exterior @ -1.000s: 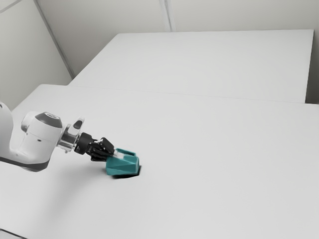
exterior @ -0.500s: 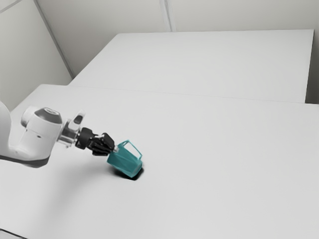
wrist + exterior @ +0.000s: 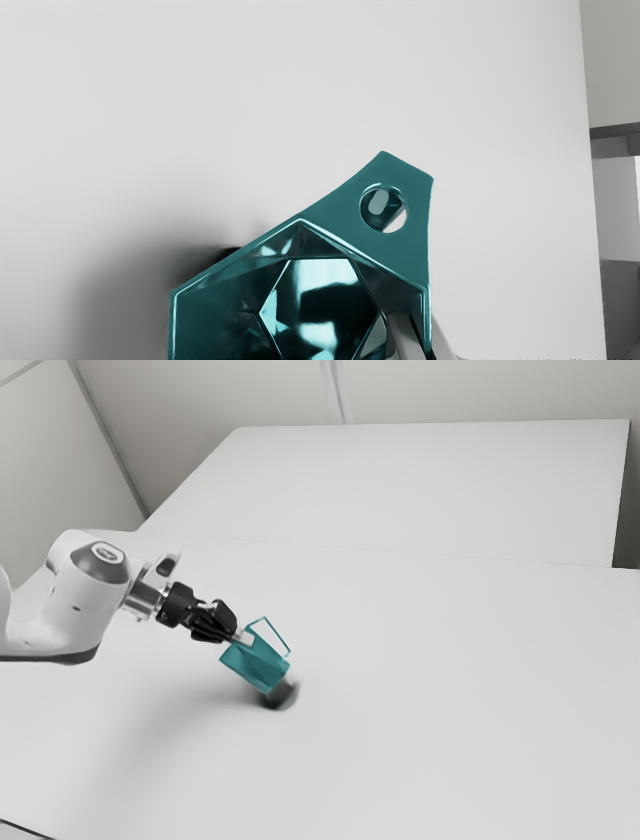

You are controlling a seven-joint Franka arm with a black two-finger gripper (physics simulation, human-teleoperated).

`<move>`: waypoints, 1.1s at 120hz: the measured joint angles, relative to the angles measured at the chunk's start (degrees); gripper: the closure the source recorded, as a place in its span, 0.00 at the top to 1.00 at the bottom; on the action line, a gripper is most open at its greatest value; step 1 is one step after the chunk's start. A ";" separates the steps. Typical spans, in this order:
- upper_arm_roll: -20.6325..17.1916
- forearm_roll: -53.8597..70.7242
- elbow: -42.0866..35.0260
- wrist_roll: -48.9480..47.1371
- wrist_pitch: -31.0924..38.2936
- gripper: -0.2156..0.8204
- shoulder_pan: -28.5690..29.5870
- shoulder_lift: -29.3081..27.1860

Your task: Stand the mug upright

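At the exterior view's left, the gripper [image 3: 243, 637] pinches the wall of the teal mug [image 3: 256, 662], one finger [image 3: 404, 332] inside and the other outside. Relative to the preceding frame, both are higher, the mug is tilted with its mouth toward the gripper, and its base now stands apart from the shadow [image 3: 279, 695] on the table [image 3: 450, 690]. In the wrist view, the lower edge cuts off the mug's near side and both fingers. The oval badge [image 3: 106, 553] on the arm [image 3: 75, 605] is too small to read.
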 joint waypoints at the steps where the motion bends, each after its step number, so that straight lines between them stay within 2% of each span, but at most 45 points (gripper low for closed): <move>1: -0.08 0.18 0.08 -0.14 0.00 0.03 0.03 -0.04; 52: -2.68 16.43 7.85 -9.41 -0.57 0.03 0.24 1.68; 77: -3.13 24.91 13.66 -13.93 -0.76 0.03 -2.13 5.44; 132: -3.23 43.39 20.61 -23.43 -1.52 0.03 -5.93 10.31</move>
